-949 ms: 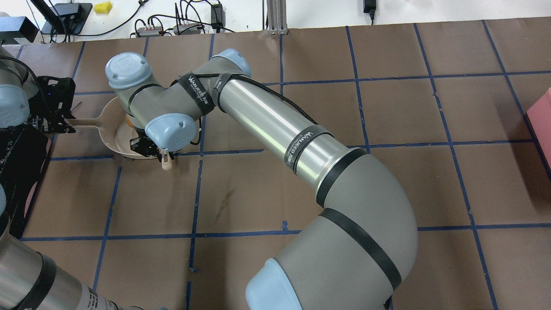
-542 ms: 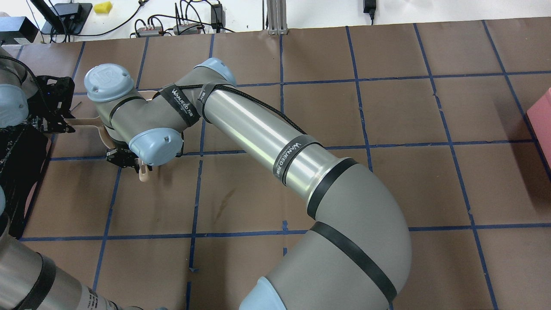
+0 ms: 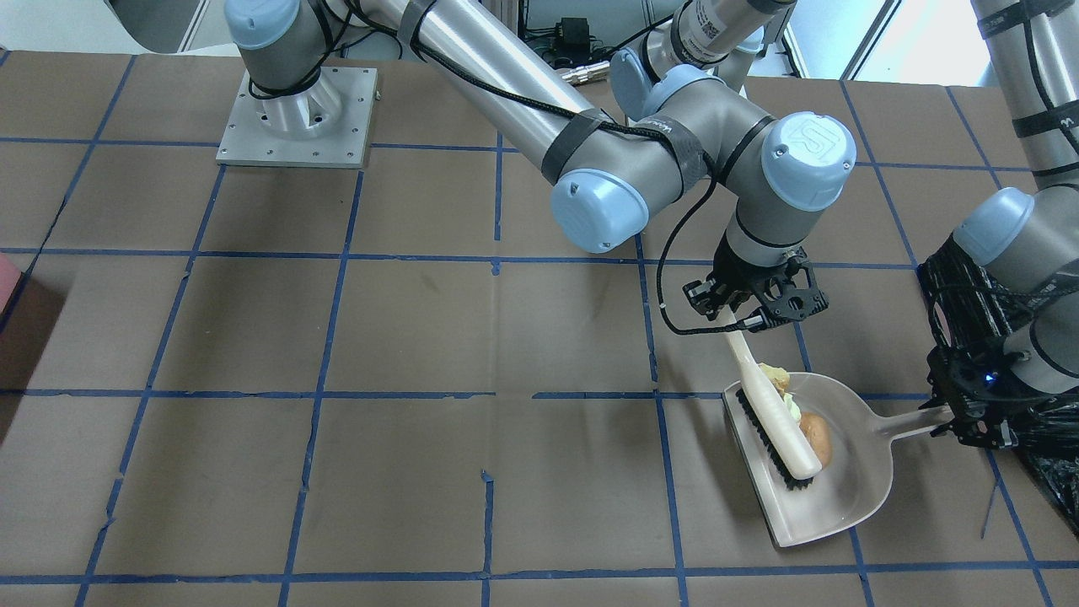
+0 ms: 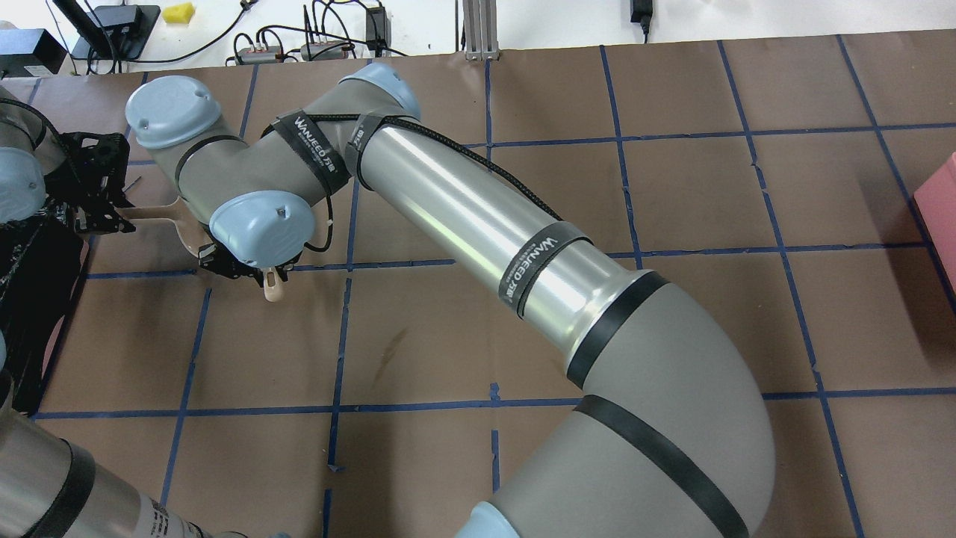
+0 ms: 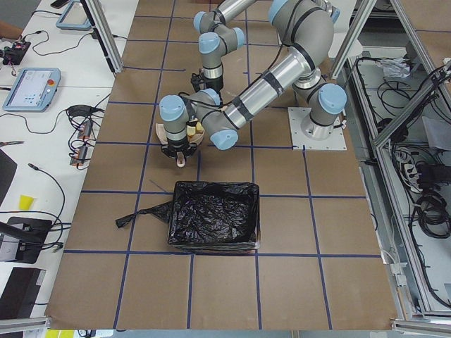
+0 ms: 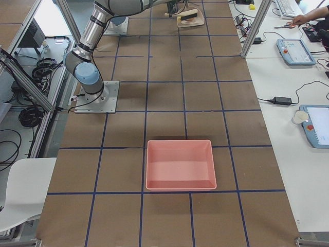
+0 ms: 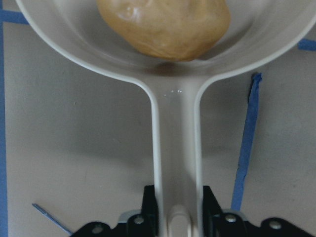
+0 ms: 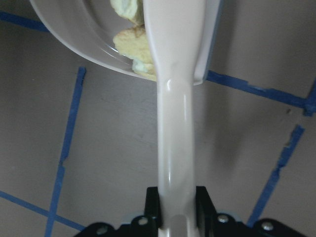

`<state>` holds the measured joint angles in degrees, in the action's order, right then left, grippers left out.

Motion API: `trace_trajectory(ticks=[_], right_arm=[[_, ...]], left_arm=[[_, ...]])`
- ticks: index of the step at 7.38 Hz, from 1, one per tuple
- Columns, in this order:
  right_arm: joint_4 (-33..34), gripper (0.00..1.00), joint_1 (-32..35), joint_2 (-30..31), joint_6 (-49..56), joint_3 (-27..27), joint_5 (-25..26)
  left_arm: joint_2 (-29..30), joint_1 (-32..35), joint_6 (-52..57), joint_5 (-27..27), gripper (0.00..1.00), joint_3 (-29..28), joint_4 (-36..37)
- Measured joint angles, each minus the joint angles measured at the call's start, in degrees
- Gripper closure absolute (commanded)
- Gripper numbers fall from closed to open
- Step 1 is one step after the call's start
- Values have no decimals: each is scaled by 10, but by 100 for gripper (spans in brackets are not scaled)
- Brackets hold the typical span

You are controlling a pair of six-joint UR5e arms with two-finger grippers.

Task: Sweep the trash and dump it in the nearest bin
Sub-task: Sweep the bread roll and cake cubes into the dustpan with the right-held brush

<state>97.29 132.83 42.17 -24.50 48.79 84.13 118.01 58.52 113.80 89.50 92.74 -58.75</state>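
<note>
The orange-brown lump [image 3: 815,432] lies inside the white dustpan [image 3: 843,497], at the lower right of the front-facing view, and it touches the white brush [image 3: 780,421]. The black bristles of the brush run along the left edge of the pan. The two pale-yellow chunks [image 3: 780,384] lie just above the lump in the frame, near the upper corner of the pan and partly behind the brush. The right gripper [image 3: 735,314] is clenched on the brush handle, and the left gripper [image 3: 957,419] is clenched on the dustpan handle. Each wrist view shows its handle pressed between the two fingers. The bin [image 3: 1045,455], lined with a black bag, stands at the right edge of the frame, just beside the left gripper. The only writing that can be read is "WANJEED", in white letters on the black straps [image 4: 314,153] around the right arm in the overhead view. In that view the right wrist hides the pan and all the trash; only the two handle ends show. The exterior left view alone shows the whole bin, at the lower middle, near the pan but apart from it. The exterior right view alone shows the whole pink tray [image 6: 180,164], well apart from the pan.
</note>
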Motion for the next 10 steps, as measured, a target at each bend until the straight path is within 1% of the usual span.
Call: trace_trajectory(ticks=[2, 5, 7, 9, 10], right_arm=[[0, 100, -2, -2, -2, 1, 6], [39, 100, -2, -30, -4, 0, 3], [46, 100, -4, -20, -6, 2, 4], [47, 100, -6, -14, -52, 5, 6], [37, 100, -8, -9, -75, 8, 7]], left_arm=[[0, -1, -1, -2, 98, 0, -5], [1, -4, -1, -3, 98, 0, -6], [0, -6, 0, -14, 98, -1, -6], [-3, -8, 1, -20, 98, -2, -7], [-3, -12, 1, -25, 98, -2, -8]])
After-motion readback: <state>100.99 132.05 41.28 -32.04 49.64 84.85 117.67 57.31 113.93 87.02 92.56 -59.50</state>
